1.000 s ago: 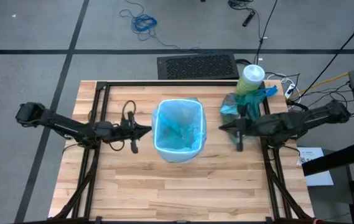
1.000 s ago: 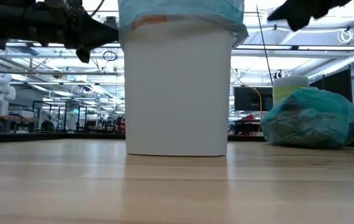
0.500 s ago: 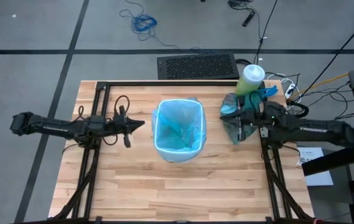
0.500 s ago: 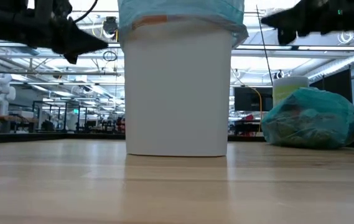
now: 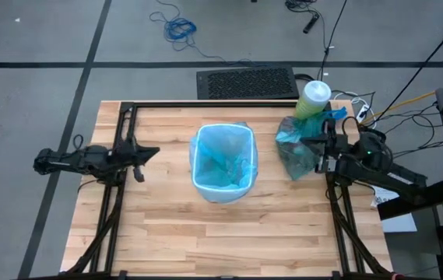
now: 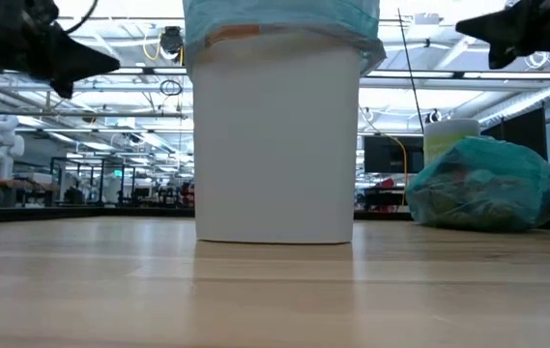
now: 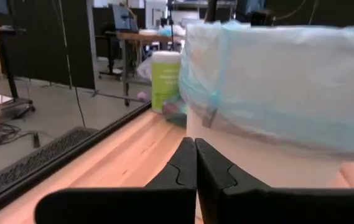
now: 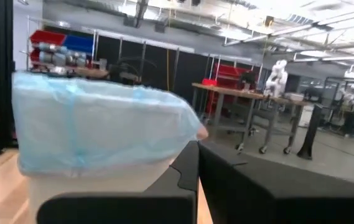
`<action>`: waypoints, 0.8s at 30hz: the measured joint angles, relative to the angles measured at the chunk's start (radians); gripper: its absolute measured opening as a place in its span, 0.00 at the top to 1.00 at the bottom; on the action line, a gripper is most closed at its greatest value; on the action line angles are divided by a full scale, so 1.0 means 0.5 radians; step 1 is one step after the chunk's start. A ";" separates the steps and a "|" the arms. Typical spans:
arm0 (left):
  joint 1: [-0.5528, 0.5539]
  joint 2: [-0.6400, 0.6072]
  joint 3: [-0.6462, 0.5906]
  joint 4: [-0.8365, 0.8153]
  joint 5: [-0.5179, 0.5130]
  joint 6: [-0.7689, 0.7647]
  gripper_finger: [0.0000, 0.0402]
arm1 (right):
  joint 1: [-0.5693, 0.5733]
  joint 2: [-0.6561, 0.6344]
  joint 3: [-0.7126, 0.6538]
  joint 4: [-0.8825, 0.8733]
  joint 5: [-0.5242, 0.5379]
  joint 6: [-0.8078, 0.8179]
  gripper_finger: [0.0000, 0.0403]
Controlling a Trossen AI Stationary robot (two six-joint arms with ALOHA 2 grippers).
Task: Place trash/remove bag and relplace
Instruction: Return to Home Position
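Observation:
A white bin [image 5: 223, 163] stands mid-table, and a pale sky-blue bag [image 8: 96, 121] lines it, its rim folded over the bin's top edge. The teal-green bag [image 5: 296, 152] rests bunched on the table at the right, its underside on the wood [image 6: 487, 184]. The trash is hidden. My left gripper [image 5: 156, 151] is shut, level and high [image 6: 112, 66], left of the bin and pointing at it [image 7: 195, 155]. My right gripper [image 5: 308, 141] is shut and hangs well above the teal-green bag [image 6: 462, 29], [image 8: 198, 163].
A tall green canister with a white lid [image 5: 313, 99] stands at the far right, just behind the teal-green bag. Black frame rails [image 5: 120, 136] run along both table sides. The near half of the table [image 5: 221, 233] is bare wood.
Both grippers have drawn back from the bin while staying shut and high. The left one has gone toward the table's left edge. The right one has gone toward the right edge and swung over the teal-green bag. The bin and both bags have kept still.

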 joint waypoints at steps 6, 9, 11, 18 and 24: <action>-0.046 -0.062 -0.053 -0.065 -0.137 -0.029 1.00 | 0.004 0.028 -0.198 0.120 -0.006 0.096 1.00; -0.045 -0.051 -0.236 0.234 -0.166 0.030 1.00 | 0.004 0.028 -0.523 0.554 -0.006 0.223 1.00; -0.046 -0.058 -0.329 0.391 -0.164 0.100 1.00 | 0.004 0.063 -0.515 0.455 0.030 0.268 1.00; -0.044 -0.051 -0.344 0.435 -0.349 0.183 1.00 | 0.011 0.085 -0.528 0.541 0.168 0.204 1.00; -0.045 -0.012 -0.344 0.434 -0.351 0.125 1.00 | 0.018 0.133 -0.528 0.338 0.282 0.173 1.00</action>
